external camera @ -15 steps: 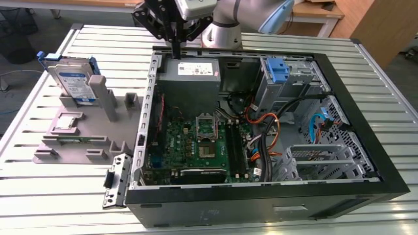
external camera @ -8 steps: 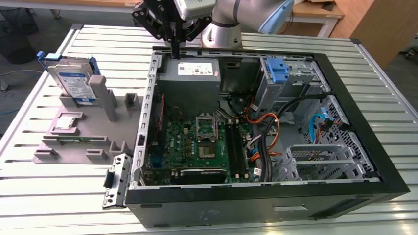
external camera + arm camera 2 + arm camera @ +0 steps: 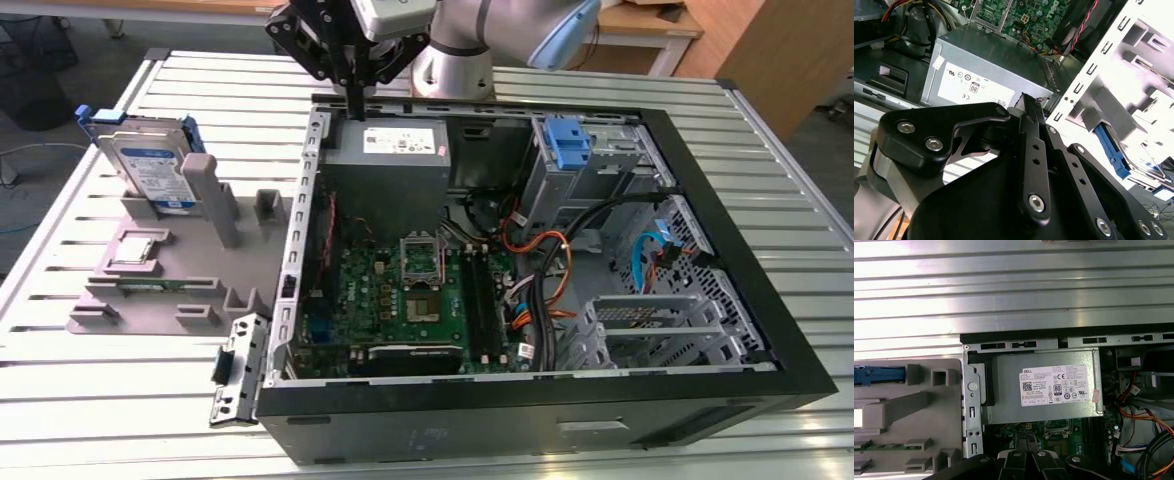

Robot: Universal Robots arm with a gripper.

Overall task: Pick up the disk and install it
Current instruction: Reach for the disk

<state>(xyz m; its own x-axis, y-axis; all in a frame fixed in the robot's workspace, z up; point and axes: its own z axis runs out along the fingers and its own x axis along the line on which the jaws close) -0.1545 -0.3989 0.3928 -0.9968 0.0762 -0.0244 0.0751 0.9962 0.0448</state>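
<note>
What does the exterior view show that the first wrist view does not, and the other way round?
Exterior view: the disk's labelled face, the drive cage, the robot arm. First wrist view: the table slats right behind the case, which the arm covers in the exterior view. Both: the power supply, the gripper, the grey fixture, part of the motherboard.

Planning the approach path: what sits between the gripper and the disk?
In the exterior view, the case's metal side wall and bare table slats separate gripper from disk.
</note>
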